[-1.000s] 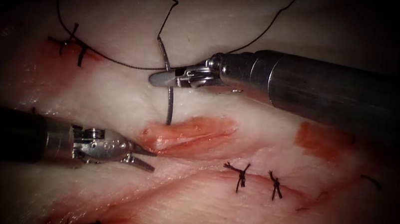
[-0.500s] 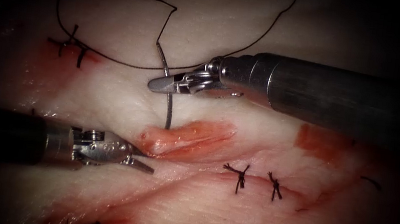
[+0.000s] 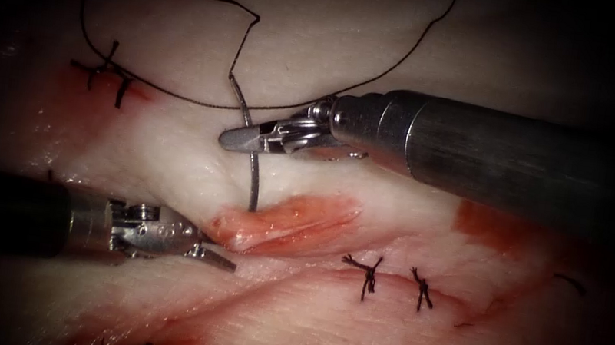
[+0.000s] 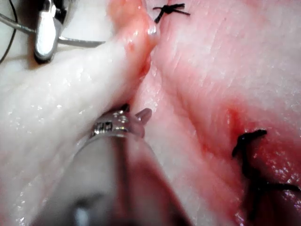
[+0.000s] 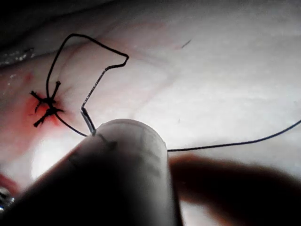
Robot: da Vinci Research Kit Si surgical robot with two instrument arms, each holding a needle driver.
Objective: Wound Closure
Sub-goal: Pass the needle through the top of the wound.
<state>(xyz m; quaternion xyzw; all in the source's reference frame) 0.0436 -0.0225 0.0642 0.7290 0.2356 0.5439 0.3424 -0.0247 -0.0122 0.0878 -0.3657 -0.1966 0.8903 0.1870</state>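
At frame centre our right claw [image 3: 238, 138] clenches the curved steel needle [image 3: 251, 162] mid-curve, tip at the pale tissue's [image 3: 170, 157] cut edge; our left claw [image 3: 213, 251], lower left, gapes empty, bracing the flap.

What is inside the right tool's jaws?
The right tool is shut on the needle around the middle of its curve. The needle's tip meets the tissue at the cut; whether it has entered cannot be seen.
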